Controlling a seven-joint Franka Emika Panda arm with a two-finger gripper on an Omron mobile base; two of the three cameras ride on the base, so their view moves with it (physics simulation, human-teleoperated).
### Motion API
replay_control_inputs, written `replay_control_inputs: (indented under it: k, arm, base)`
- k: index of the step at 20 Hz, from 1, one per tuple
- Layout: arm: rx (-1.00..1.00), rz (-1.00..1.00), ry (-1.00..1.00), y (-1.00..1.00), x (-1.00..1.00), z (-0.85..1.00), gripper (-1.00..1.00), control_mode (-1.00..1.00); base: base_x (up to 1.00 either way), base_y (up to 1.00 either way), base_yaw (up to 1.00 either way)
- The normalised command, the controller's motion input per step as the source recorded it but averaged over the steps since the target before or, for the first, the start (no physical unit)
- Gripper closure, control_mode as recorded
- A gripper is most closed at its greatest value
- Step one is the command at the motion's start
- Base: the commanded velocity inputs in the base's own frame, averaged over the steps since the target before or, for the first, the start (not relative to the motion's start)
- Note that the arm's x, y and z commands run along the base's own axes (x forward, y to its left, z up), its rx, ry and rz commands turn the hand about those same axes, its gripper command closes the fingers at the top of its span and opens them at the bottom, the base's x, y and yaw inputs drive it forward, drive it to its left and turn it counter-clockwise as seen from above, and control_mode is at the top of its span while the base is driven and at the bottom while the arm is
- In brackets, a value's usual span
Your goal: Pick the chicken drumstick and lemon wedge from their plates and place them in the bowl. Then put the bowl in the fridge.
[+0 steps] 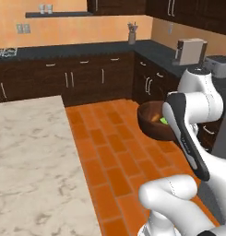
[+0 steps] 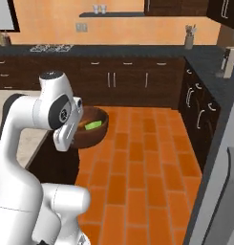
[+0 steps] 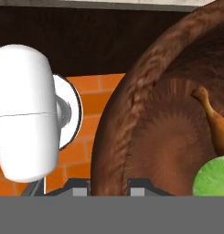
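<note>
The dark-brown wooden bowl hangs in the air over the orange tiled floor, beside my forearm. In the hand view my gripper is shut on the bowl's thick rim, one fingertip on each side of the wall. Inside the bowl lie the chicken drumstick, bone end up, and the green-yellow lemon wedge. The wedge also shows as a green spot from the base cameras, as does the bowl with the wedge. A grey fridge side stands at the right. The plates are out of view.
A marble island counter lies to the left. Dark cabinets under a dark worktop line the back and right walls, with a coffee machine on the right run. Open tiled floor stretches between island and cabinets.
</note>
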Motion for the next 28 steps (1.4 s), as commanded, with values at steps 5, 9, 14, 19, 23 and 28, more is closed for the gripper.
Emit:
replay_control_inputs:
  k: [5, 9, 14, 19, 23, 28]
  arm:
    - [0.00, 0.00, 0.00, 0.00, 0.00, 0.00, 1.00, 1.00]
    - [0.00, 0.00, 0.00, 0.00, 0.00, 0.00, 1.00, 1.00]
    - [0.00, 0.00, 0.00, 0.00, 0.00, 0.00, 1.00, 1.00]
    - [0.00, 0.00, 0.00, 0.00, 0.00, 0.00, 1.00, 1.00]
    - [0.00, 0.00, 0.00, 0.00, 0.00, 0.00, 1.00, 1.00]
    - [0.00, 0.00, 0.00, 0.00, 0.00, 0.00, 1.00, 1.00]
  base:
    - [0.13, -0.22, -0.71]
    - [0.15, -0.08, -0.77]
    - [0.32, 0.00, -0.74]
    - [0.30, 0.53, -0.26]
    - [0.32, 0.95, -0.14]
    - [0.25, 0.77, -0.03]
